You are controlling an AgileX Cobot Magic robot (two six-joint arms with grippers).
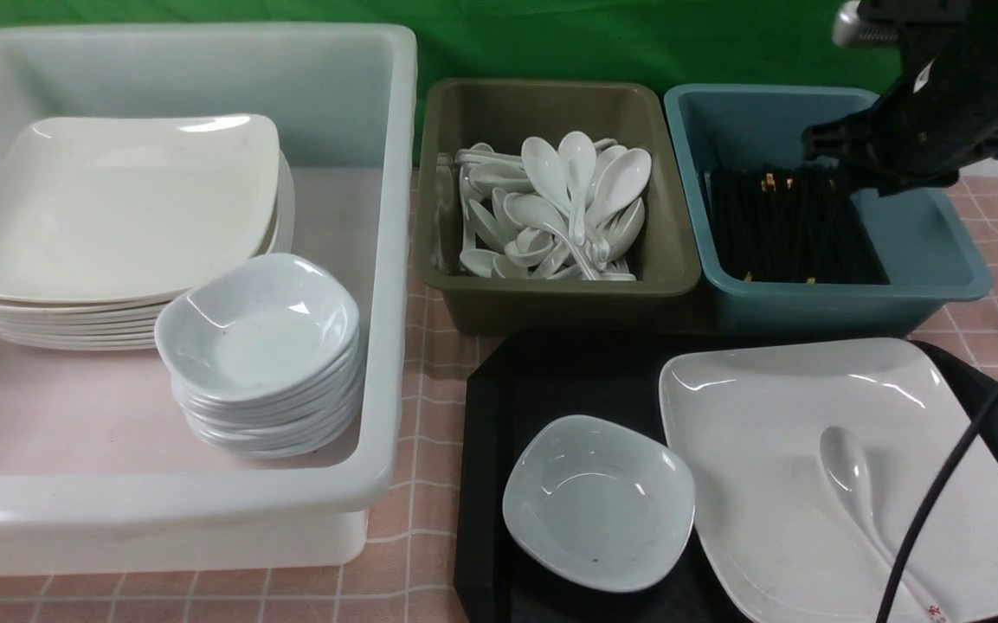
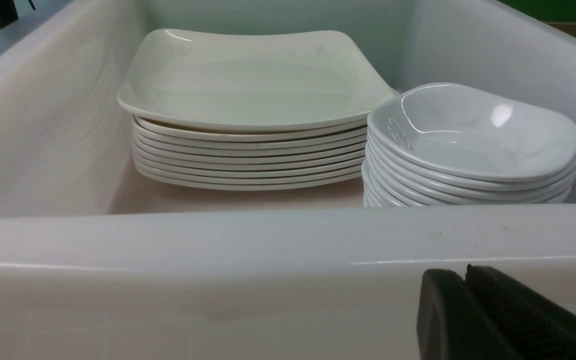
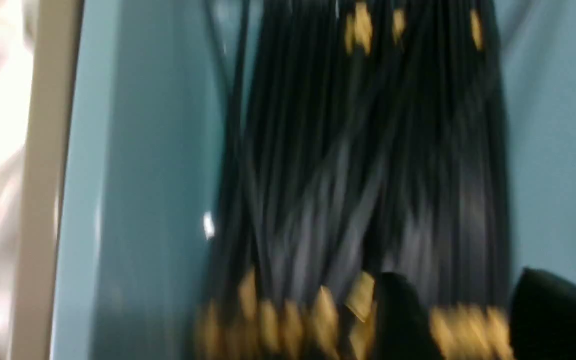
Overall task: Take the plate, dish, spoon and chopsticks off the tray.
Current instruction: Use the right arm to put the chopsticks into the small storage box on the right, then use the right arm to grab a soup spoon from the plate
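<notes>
Parted right claw above blue tub, nothing visibly gripped; chopsticks in pile there. Closed, empty left claw by white tub. On tray: spoon in plate, dish just beside. Likely light, glazed, slippery, chippable; pinch spoon across mid-handle.

You've got a green backdrop across the top of the frame. Pink tabletop, white grid lines, shows at centre, lower left and far right. Light bright, even.
</notes>
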